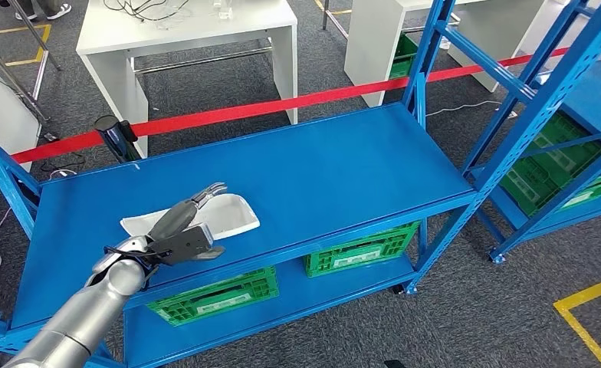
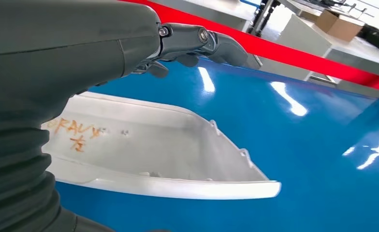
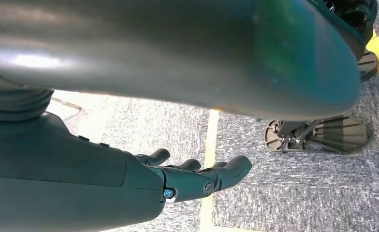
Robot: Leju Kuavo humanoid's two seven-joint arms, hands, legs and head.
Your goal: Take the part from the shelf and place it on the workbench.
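- Blue shelf (image 1: 343, 165): the landmark for this entry. A broad top deck, with green crates (image 1: 362, 249) on the level beneath it.
- White part (image 1: 232, 215): lies flat on the shelf's top deck, toward its front-left area, just back from the front edge. Not lifted, so the pick is not yet done. Judgement: task is at the reach/grasp stage; lift, carry and placing on the workbench all remain.
- Part appearance, left wrist view: long, shallow, tray-like white shell (image 2: 144, 145) with a raised rim, small tabs along one edge, tapering to a thin pointed end. Orange handwriting on its inner face, not legible. Looks light and rigid; the thin rim seems the likely place to grip.
- Left hand (image 1: 186, 230): over the near end of the part, fingers extended above its hollow, not closed on it. Contact cannot be confirmed; I read it as open and holding nothing.
- Right hand (image 3: 197, 176): hangs over grey carpet, away from the shelf, fingers loosely spread, empty.
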